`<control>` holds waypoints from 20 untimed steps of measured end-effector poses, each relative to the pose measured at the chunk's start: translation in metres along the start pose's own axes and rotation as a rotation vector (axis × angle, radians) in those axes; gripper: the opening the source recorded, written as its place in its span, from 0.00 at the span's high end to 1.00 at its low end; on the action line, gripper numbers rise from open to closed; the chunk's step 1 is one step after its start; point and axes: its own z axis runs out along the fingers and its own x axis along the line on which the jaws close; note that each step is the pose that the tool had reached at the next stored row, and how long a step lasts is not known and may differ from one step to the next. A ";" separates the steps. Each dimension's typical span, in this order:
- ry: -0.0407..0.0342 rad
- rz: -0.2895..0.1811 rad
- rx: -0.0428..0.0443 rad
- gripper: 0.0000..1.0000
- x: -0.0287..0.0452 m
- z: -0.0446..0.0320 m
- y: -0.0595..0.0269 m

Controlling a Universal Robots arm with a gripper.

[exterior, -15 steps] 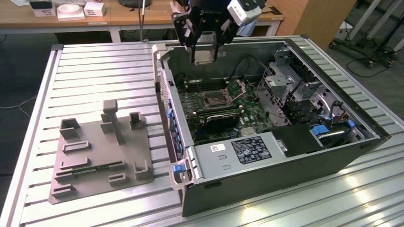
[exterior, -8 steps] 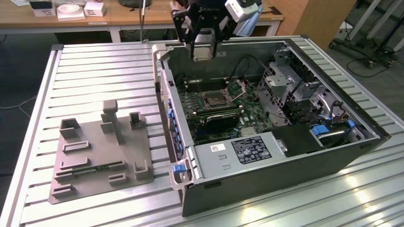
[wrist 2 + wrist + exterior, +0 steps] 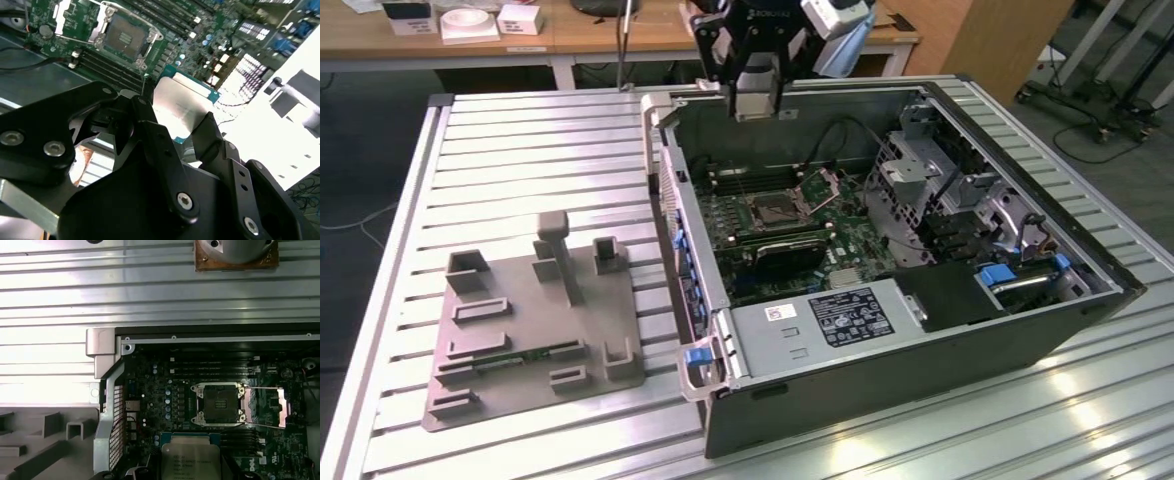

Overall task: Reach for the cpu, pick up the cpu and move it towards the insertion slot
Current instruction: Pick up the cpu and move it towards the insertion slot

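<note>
Transport step under way: gripper (image 3: 182, 127) was clamped on the cpu (image 3: 182, 102), held above the case. Next move likely calls for squaring it over the insertion slot (image 3: 218, 403).

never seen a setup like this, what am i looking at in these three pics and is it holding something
It is a robot arm working over an open computer case that lies on a ribbed metal table. One picture comes from a camera standing off the arm. The other two come from cameras riding near the arm's wrist, looking down. The arm ends in a black claw, shut on the cpu, a flat silvery square chip. Below it on the green board sits the insertion slot, with its metal plate swung open. A grey plastic tray lies beside the case.
</note>
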 end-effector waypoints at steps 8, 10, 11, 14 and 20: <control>0.0000 0.000 0.0001 0.46 -0.0157 0.0018 0.0073; 0.0000 0.000 0.0000 0.46 -0.0206 0.0023 0.0086; 0.0000 0.000 0.0001 0.46 -0.0228 0.0025 0.0092; 0.0001 0.000 0.0001 0.46 -0.0289 0.0031 0.0112; 0.0001 0.000 0.0001 0.46 -0.0389 0.0045 0.0154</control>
